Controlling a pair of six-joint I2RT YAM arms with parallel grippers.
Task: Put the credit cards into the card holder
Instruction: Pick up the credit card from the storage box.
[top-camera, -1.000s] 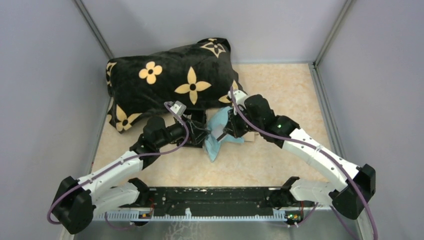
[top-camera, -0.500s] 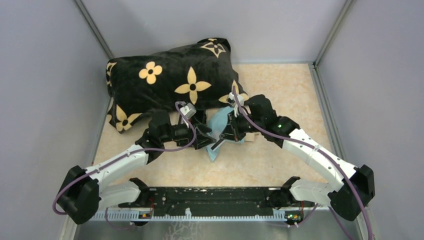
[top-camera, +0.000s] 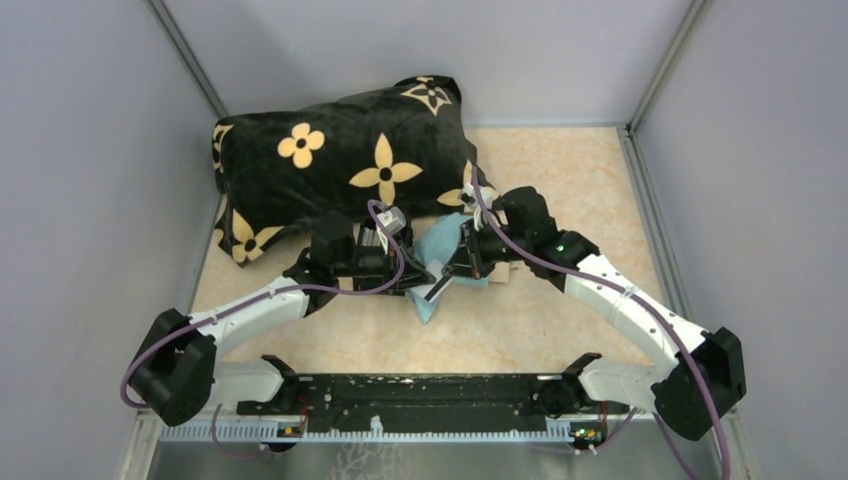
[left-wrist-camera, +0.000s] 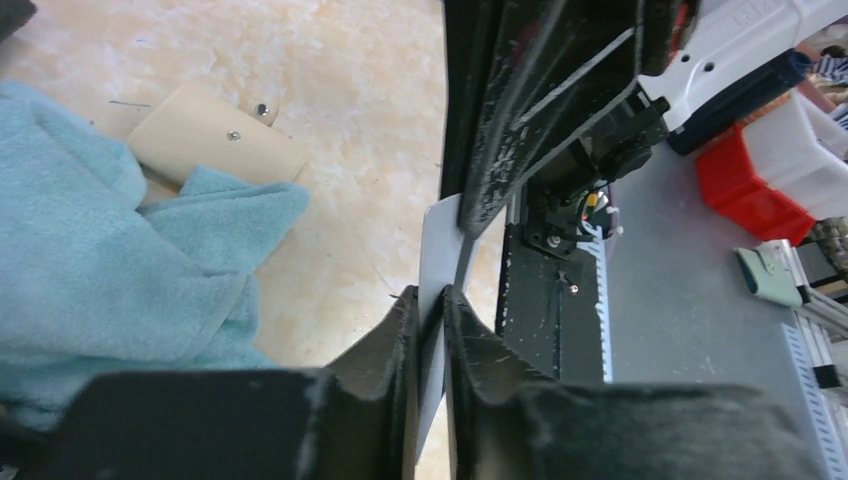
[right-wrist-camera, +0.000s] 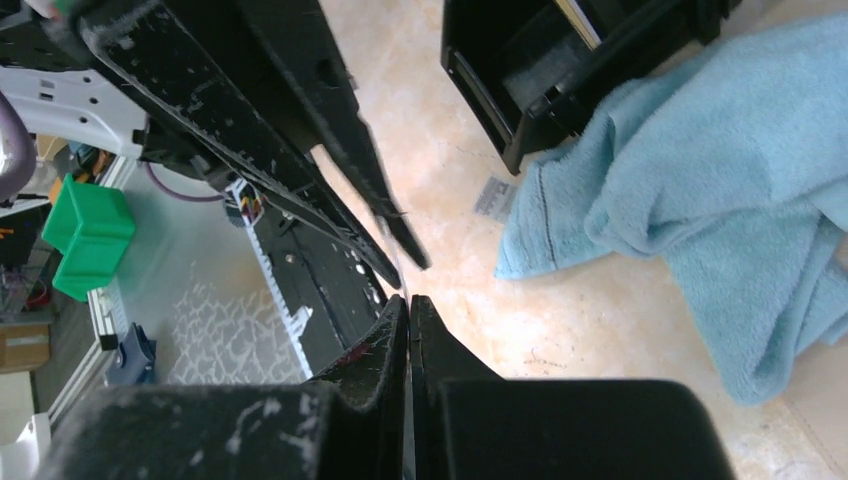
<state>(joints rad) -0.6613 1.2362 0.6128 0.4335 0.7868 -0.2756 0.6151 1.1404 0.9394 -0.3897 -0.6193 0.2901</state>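
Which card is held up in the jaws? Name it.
The grey card, pinched by both arms' jaws; the beige card holder lies flat on the table, partly under the blue cloth.

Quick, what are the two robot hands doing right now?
Left gripper: closed, pinching the card.
Right gripper: closed on the same card's other end.
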